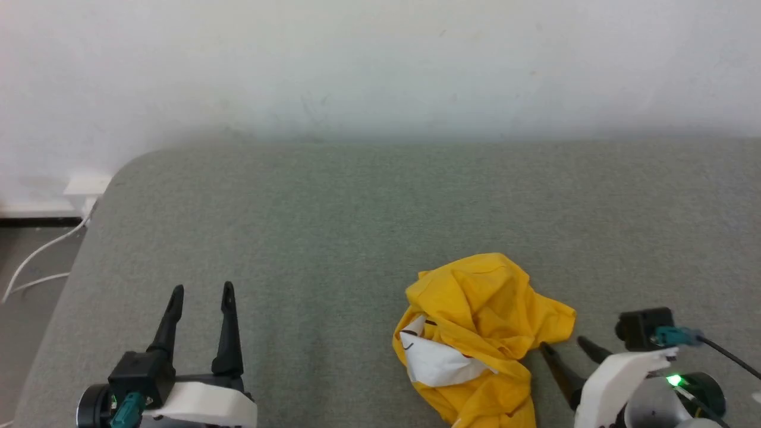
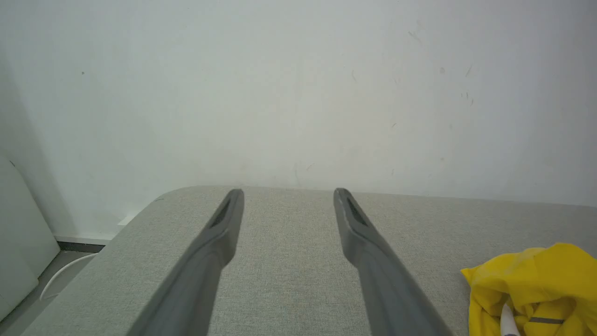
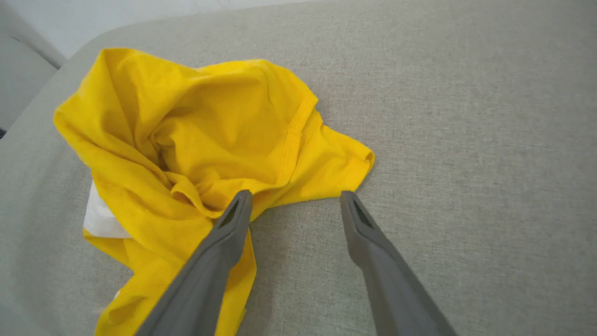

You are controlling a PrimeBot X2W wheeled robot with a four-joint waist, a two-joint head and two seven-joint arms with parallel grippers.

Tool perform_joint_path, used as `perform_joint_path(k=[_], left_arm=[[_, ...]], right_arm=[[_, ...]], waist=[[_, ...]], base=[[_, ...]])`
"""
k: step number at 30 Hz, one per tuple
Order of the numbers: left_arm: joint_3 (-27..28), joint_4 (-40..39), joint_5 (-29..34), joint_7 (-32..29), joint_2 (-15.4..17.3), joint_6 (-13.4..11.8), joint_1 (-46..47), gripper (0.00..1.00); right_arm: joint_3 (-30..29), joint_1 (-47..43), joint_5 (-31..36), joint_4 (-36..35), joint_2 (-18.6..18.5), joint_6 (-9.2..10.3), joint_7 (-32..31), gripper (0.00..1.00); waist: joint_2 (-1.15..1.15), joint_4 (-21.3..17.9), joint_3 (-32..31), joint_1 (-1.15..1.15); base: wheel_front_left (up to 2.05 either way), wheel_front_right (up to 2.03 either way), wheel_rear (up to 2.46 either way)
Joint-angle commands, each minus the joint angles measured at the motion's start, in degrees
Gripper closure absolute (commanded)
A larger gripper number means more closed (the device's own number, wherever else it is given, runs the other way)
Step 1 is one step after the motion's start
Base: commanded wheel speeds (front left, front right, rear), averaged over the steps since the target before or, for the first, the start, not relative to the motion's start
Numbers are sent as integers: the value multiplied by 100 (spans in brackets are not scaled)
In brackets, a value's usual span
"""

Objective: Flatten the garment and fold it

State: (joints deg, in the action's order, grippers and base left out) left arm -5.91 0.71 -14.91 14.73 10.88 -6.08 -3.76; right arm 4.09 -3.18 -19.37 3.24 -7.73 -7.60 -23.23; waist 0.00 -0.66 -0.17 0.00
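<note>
The garment [image 1: 478, 333] is a bright yellow T-shirt lying crumpled in a heap on the grey cushioned surface [image 1: 357, 226], with a white printed patch showing at its left side. My right gripper [image 1: 565, 346] is open, its fingertips right at the heap's right edge; in the right wrist view the garment [image 3: 210, 140] lies just past the open right gripper [image 3: 296, 198], its hem at the tips. My left gripper [image 1: 202, 294] stands open and empty far to the left. In the left wrist view the left gripper [image 2: 289, 196] points at the wall, the garment [image 2: 536, 284] at lower right.
A white wall [image 1: 380, 65] runs behind the surface. The surface's rounded left corner [image 1: 128, 169] drops to the floor, where white cables [image 1: 35, 261] and a white socket block [image 1: 86, 185] lie.
</note>
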Motion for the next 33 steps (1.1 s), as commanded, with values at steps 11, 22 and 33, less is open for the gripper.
perform_joint_path(k=[11, 22, 33], left_arm=[[-28, -32, 219, 27, -252, 199, 83, 0], [38, 65, 326, 27, -425, 305, 109, 0], [125, 81, 412, 27, -553, 360, 87, 0]], right_arm=[[824, 808, -1117, 858, -314, 11, -704, 11], [986, 1285, -1094, 781, -626, 11, 181, 100], [-1695, 779, 305, -190, -621, 11, 1229, 100]], waist=[[0, 301, 223, 0], [0, 118, 223, 0], [0, -341, 209, 0]], base=[[0, 0, 0], [0, 0, 0], [0, 0, 0]])
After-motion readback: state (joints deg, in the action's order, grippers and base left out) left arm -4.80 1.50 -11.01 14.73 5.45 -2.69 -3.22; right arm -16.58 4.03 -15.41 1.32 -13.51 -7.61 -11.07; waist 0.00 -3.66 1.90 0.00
